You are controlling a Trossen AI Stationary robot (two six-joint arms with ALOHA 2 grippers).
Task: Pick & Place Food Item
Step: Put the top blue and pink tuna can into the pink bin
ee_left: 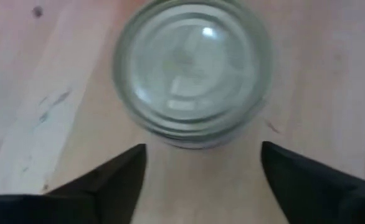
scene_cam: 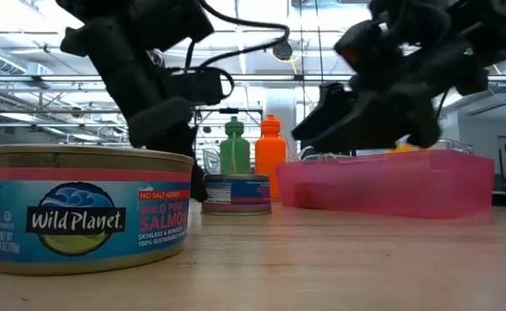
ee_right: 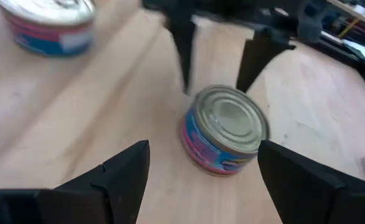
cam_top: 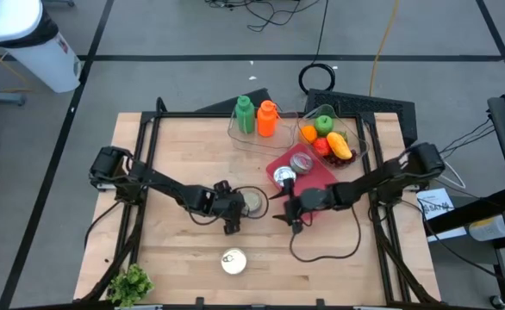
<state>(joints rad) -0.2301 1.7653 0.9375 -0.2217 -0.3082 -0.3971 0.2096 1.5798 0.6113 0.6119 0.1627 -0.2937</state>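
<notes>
A tuna can (cam_top: 254, 202) stands upright on the wooden table, its silver lid up; the same can (ee_left: 192, 74) shows in the left wrist view and again (ee_right: 226, 130) in the right wrist view. My left gripper (ee_left: 201, 149) is open just left of it, fingertips short of its sides. My right gripper (ee_right: 204, 149) is open on the can's right, apart from it. A second can (cam_top: 233, 261), labelled salmon (scene_cam: 85, 207), stands near the table's front edge.
A pink tray (cam_top: 317, 176) behind my right gripper holds two cans. Behind it a clear bin (cam_top: 356, 129) holds fruit, and another a green bottle (cam_top: 245, 114) and an orange bottle (cam_top: 267, 118). A leafy green (cam_top: 130, 284) lies at the near left corner.
</notes>
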